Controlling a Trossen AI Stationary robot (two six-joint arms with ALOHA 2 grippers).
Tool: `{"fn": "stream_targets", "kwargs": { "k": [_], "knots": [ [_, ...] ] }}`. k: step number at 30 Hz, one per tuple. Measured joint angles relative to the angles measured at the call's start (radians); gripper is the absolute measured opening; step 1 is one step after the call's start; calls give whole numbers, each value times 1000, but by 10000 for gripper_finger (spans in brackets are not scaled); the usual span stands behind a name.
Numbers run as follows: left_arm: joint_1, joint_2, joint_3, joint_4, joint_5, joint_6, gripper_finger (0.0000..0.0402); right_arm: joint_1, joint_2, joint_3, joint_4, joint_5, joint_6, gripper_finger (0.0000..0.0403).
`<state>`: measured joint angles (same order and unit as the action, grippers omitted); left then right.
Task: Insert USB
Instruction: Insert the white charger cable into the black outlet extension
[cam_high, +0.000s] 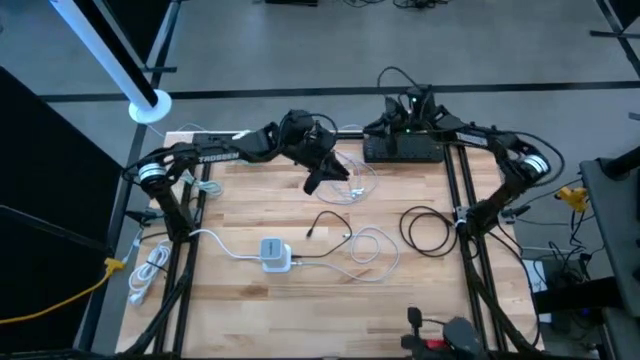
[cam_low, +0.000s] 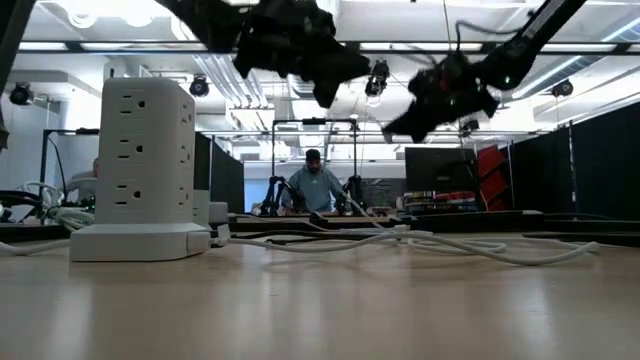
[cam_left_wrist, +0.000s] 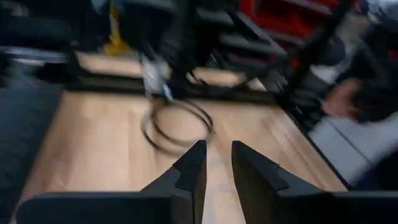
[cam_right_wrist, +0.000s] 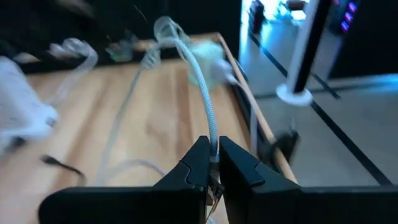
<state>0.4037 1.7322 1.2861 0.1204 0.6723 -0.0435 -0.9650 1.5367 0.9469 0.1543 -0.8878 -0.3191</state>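
The right gripper (cam_right_wrist: 213, 163) is closed on a white braided cable (cam_right_wrist: 200, 81), pinched between its two dark fingers; the cable runs from the fingertips across the wooden surface (cam_right_wrist: 155, 124) toward a tangle of pale cable at the far edge. In the high view this gripper (cam_high: 412, 108) sits at the far edge of the surface, above a black box (cam_high: 402, 148). The left gripper (cam_left_wrist: 216, 163) hangs above the surface with its fingers narrowly parted and nothing between them; a coiled black cable (cam_left_wrist: 177, 121) lies on the wood beyond it. In the high view the left gripper (cam_high: 327, 175) is over the middle rear of the surface, beside loops of clear cable (cam_high: 358, 185). A white power tower (cam_low: 140, 170), bearing rows of sockets, stands near the front left; from above it appears as a white square block (cam_high: 274, 254). The left arm carries white lettering reading "TROSSEN" (cam_high: 218, 156). Beyond the light wooden surface (cam_high: 240, 310) the room holds black frames, ceiling lights and a person (cam_low: 314, 185) in the distance.
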Motion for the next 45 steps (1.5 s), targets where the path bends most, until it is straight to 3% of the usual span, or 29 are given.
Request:
{"fn": "stream_targets", "kwargs": {
  "k": [4,10,14,28,40,45],
  "knots": [
    [-1,22,-86,275,-130,-47,63,45,-89,0,-81,-8,-5,9],
    [-1,57,-87,322,-287,-21,63,121,-153,-2,-151,-2,-21,9],
    [-1,76,-68,324,-300,-19,63,168,-172,-2,-150,52,-21,9],
    [-2,76,3,356,-323,30,64,231,-176,-2,-158,95,18,9],
    [-37,36,13,303,-272,-63,63,192,-241,-2,-157,155,17,9],
    [-83,47,11,204,-525,-77,47,195,-262,-2,-149,182,40,9]
  ]
}}
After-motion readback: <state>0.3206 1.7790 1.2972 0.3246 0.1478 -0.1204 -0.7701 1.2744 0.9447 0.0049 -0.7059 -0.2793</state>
